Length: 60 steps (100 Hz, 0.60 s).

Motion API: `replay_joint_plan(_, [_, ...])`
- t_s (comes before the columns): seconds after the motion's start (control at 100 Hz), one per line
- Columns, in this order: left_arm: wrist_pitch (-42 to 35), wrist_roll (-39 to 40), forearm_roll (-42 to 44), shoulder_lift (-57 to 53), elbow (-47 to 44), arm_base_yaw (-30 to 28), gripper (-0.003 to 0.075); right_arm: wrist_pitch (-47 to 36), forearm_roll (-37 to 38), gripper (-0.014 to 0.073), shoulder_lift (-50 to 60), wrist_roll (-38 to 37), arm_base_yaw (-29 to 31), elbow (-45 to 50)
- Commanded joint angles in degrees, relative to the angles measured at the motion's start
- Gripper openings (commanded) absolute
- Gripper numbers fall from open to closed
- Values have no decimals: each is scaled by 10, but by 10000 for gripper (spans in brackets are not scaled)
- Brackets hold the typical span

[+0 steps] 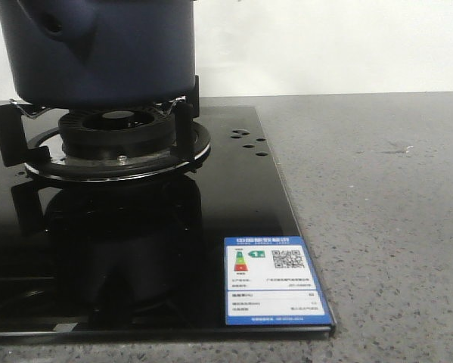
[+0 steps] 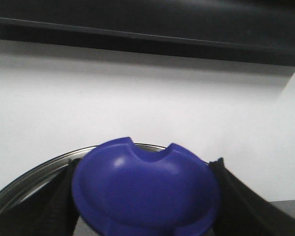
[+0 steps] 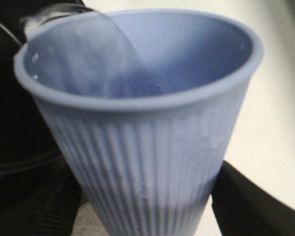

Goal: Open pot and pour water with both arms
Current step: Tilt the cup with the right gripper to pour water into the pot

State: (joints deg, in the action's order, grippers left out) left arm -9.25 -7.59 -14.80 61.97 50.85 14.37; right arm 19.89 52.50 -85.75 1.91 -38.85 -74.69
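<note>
- The pot [image 1: 105, 49] is dark navy blue, plain and matte.
- The burner [image 1: 116, 132] under it is black, ringed by a shiny silver plate.
- The stove top [image 1: 234, 204] is glossy black, with a white and blue label [image 1: 275, 281] bearing a coloured bar chart and a black QR code.
- The surface [image 1: 385, 219] is grey with fine speckles.
- The lid knob [image 2: 145, 194] is bright royal blue; the lid rim [image 2: 31, 174] behind it is silvery metal.
- The cup [image 3: 142, 132] is light blue with vertical ribs down its side.
- The wall [image 1: 324, 45] is plain white.

Probably a kitchen: gas hob [image 1: 135, 249] set in a stone counter [image 1: 377, 212].
</note>
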Motion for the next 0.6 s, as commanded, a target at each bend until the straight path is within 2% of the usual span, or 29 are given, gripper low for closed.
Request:
replay_joint_plan(0.0, [-59, -2, 3, -15, 23, -2, 379, -39, 67, 332, 24, 1, -4, -25])
replay_joint_plan(0.59, [-59, -2, 3, -15, 23, -2, 379, -48, 211, 331, 24, 1, -4, -25])
